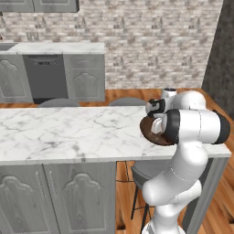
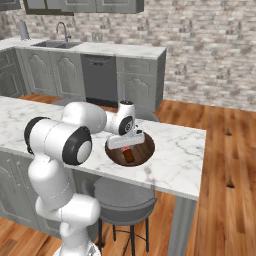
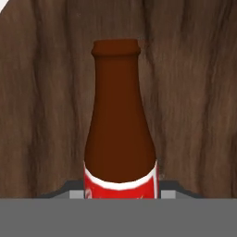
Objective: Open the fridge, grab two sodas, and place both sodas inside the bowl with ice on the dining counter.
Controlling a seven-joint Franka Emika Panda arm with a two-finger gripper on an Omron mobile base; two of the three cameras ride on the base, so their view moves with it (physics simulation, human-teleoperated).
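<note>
Tool [image 2: 127,146] clamped on reddish-brown soda bottle [image 3: 119,134] with red label, poised over dark wood-grain bowl [image 2: 145,149], bowl on white marble counter [image 2: 180,155], grey stool [image 2: 122,197] beneath

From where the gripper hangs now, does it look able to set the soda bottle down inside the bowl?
Probably yes. The gripper hangs directly over the brown bowl on the marble dining counter, holding a brown soda bottle with a red label; nothing visibly blocks the way down.

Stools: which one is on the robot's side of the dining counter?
The stool with dark legs showing, tucked under the dining counter overhang. The other two stools show just seat tops past the far edge.
</note>
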